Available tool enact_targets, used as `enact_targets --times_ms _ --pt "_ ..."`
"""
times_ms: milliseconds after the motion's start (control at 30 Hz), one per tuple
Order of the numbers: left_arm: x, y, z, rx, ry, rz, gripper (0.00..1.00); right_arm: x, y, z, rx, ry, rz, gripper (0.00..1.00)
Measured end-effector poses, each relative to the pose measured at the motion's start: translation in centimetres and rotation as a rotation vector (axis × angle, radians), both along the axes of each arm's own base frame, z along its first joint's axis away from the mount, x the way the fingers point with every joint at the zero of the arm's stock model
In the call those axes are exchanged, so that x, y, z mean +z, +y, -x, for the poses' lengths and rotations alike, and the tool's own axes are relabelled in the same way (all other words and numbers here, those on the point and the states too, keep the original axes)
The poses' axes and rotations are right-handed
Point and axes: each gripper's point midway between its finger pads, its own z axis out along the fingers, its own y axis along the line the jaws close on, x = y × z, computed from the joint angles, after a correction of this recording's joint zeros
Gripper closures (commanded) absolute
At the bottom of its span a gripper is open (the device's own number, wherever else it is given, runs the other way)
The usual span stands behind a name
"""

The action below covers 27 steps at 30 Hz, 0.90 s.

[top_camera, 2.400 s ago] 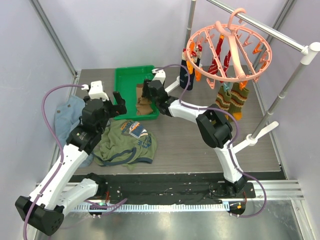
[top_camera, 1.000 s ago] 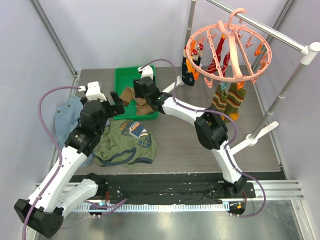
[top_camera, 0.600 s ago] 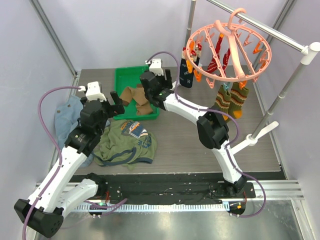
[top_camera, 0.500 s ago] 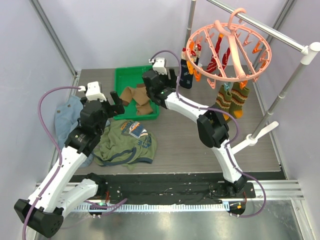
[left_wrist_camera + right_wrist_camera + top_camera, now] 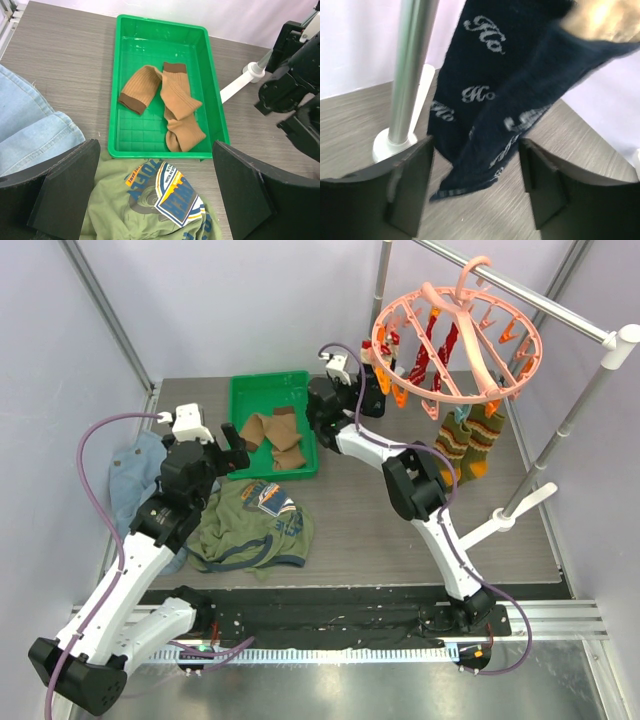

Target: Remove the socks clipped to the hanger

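Note:
The salmon-pink ring hanger (image 5: pixel 458 335) hangs from the rail at the back right. Red patterned socks (image 5: pixel 430 352) and olive socks with orange stripes (image 5: pixel 470 440) are clipped to it. A pair of navy socks with white script (image 5: pixel 490 95) hangs right in front of my right gripper (image 5: pixel 477 187), which is open and empty. In the top view this gripper (image 5: pixel 368 390) is at the hanger's left edge and hides most of the navy socks. Two brown-tan socks (image 5: pixel 167 107) lie in the green tray (image 5: pixel 115 100). My left gripper (image 5: pixel 157 195) is open, above the T-shirt.
The rail stand's metal post (image 5: pixel 412 65) and white foot stand just left of the navy socks. An olive-green T-shirt (image 5: pixel 255 525) lies in front of the tray (image 5: pixel 240 400). Pale blue denim (image 5: pixel 135 475) lies at the left. The sloping rail (image 5: pixel 560 430) crosses the right side.
My right gripper has left the green tray and swung right and up to the navy socks at the hanger. The brown socks stay in the tray. The left arm is still.

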Motion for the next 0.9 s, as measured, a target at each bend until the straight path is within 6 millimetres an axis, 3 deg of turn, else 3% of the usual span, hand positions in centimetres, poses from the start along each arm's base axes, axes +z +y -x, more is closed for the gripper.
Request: enact_targets --times_ms 67,100,167,200,267,567,700,900 --pt "-0.1 0.0 0.0 0.0 0.002 -0.001 0.0 -0.1 -0.4 -0.3 -0.02 -0.007 0.01 0.55" --pt "-0.1 0.0 0.0 0.0 0.003 -0.001 0.0 -0.1 -0.6 -0.3 -0.032 -0.011 0.014 0.73" --pt "-0.2 0.0 0.0 0.0 0.003 -0.002 0.0 0.2 -0.9 -0.3 -0.04 -0.014 0.02 0.83" --pt "-0.2 0.0 0.0 0.0 0.003 -0.002 0.0 0.3 -1.0 -0.3 -0.042 -0.026 0.014 0.93" --pt "-0.2 0.0 0.0 0.0 0.004 -0.002 0.0 0.6 -1.0 -0.2 -0.037 -0.04 0.006 0.99" --pt "-0.4 -0.1 -0.2 0.0 0.012 -0.006 0.0 0.0 0.0 2.6 0.059 0.008 0.025 0.99" --pt "-0.6 -0.1 -0.2 -0.001 0.016 -0.008 0.0 1.4 0.6 4.0 0.148 0.017 -0.018 0.99" --pt "-1.3 -0.6 -0.5 -0.021 0.039 -0.013 0.0 5.3 1.6 7.0 0.39 0.002 -0.203 0.99"
